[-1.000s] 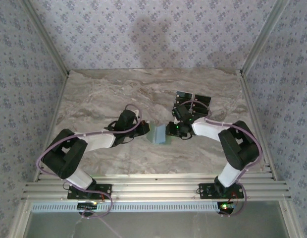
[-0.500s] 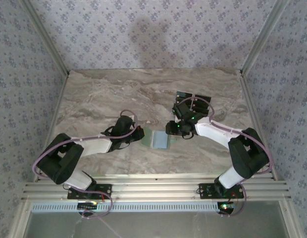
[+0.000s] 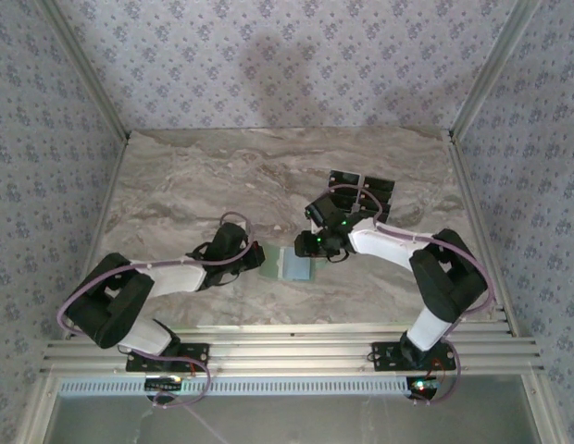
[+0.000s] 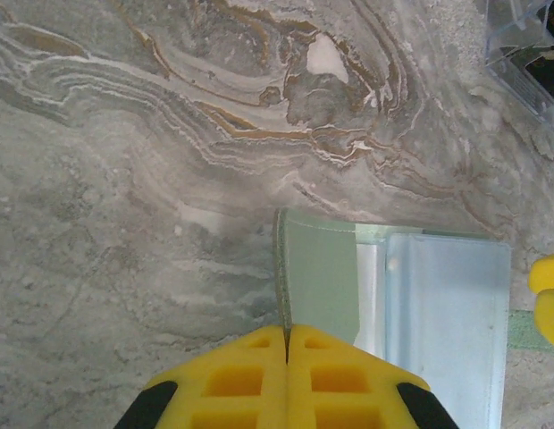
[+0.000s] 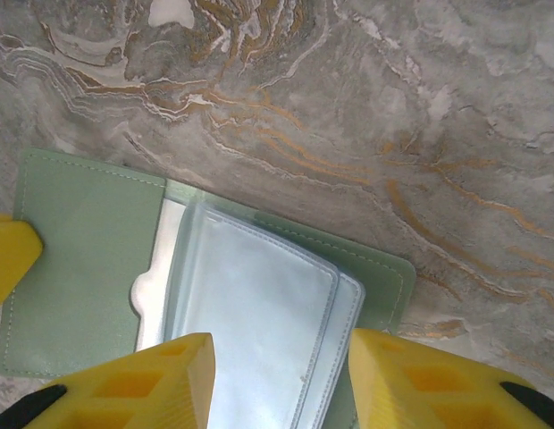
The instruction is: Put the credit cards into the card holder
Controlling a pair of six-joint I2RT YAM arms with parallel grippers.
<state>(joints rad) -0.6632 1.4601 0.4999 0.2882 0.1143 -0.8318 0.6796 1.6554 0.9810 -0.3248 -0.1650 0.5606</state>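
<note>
The flat pale sage-green card holder (image 3: 296, 264) lies open on the marbled stone table (image 3: 176, 185); the left gripper (image 4: 287, 329) pinches its left flap, jaws closed on it; the right gripper (image 5: 281, 344) hangs jaws apart over its clear plastic sleeves (image 5: 250, 304); thin black credit cards (image 3: 380, 188) lie beyond it, rightward.

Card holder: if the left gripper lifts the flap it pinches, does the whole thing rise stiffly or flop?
Probably flops: the card holder lies folded open, and the flap in the left gripper seems bent up from the rest. Its clear sleeves look loose and glossy, likely to fan and slip.
</note>
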